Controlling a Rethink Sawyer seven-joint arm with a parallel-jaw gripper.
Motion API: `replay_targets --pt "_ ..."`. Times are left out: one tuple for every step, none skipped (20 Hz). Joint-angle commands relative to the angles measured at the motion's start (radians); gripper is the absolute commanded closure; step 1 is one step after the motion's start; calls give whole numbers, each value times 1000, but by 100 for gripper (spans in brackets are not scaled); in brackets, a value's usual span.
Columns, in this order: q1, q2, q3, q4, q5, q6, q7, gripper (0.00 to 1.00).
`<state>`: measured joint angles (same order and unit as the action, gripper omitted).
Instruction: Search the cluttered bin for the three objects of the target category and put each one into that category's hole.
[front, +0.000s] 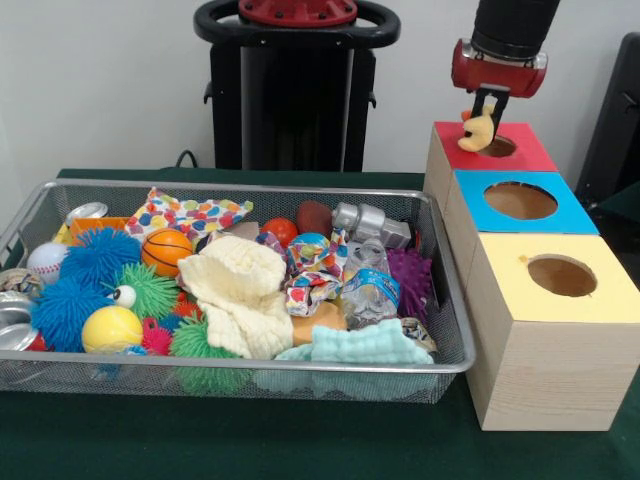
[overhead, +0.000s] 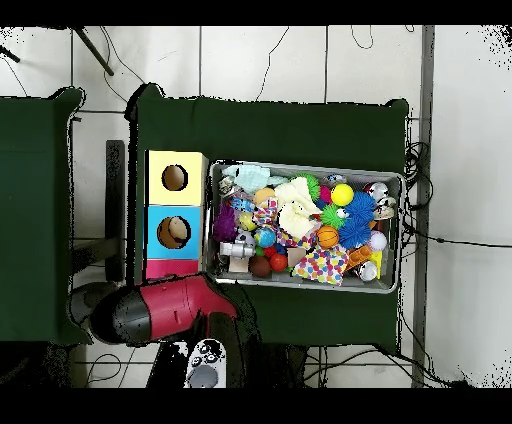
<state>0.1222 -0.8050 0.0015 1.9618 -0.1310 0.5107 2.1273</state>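
Poised over the red box (front: 497, 148) at the far end of the row, gripper (front: 484, 118) clamped on a pale yellow, banana-like toy (front: 480, 131) that hangs just above that box's round hole (front: 497, 147); arm's red housing covering most of the red box in the overhead view; blue box (front: 519, 201) next in line, then yellow box (front: 560, 275), each with a round hole in its top, the three touching side to side on the green desk (front: 300, 440).

Just beside the boxes, wire mesh bin (front: 452, 345) packed to the rim: cream knitted cloth (front: 240, 295) heaped in the middle, mint cloth (front: 370, 345) at the near edge, crumpled plastic bottle (front: 370, 285) with a blue label whose print is too small to read, small basketball (front: 166, 250), blue spiky balls (front: 98, 258), green spiky ball (front: 152, 290), yellow ball (front: 111, 328), baseball (front: 47, 262), purple spiky toy (front: 408, 280), grey metallic toy (front: 370, 225), polka-dot fabric (front: 190, 215); no brand names legible anywhere.

Bare green cloth in front of bin and boxes; black pedestal (front: 295, 95) behind the bin; second green desk (overhead: 35, 215) standing apart in the overhead view.
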Motion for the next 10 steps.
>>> replay_targets --pt "25 98 44 -67 21 -81 137 100" --pt "31 97 41 -65 23 -83 142 100" --pt "38 97 37 -63 24 -84 147 100" --pt "40 101 37 -66 26 -86 147 100" --pt "40 104 39 -64 30 -89 148 100" --pt "45 113 35 -71 29 -93 150 100" --pt "46 122 35 -70 31 -106 153 100" --pt "49 134 33 -76 33 -115 156 100" --pt "53 142 30 -78 33 -125 159 100" --pt "54 149 29 -81 32 -131 158 100"
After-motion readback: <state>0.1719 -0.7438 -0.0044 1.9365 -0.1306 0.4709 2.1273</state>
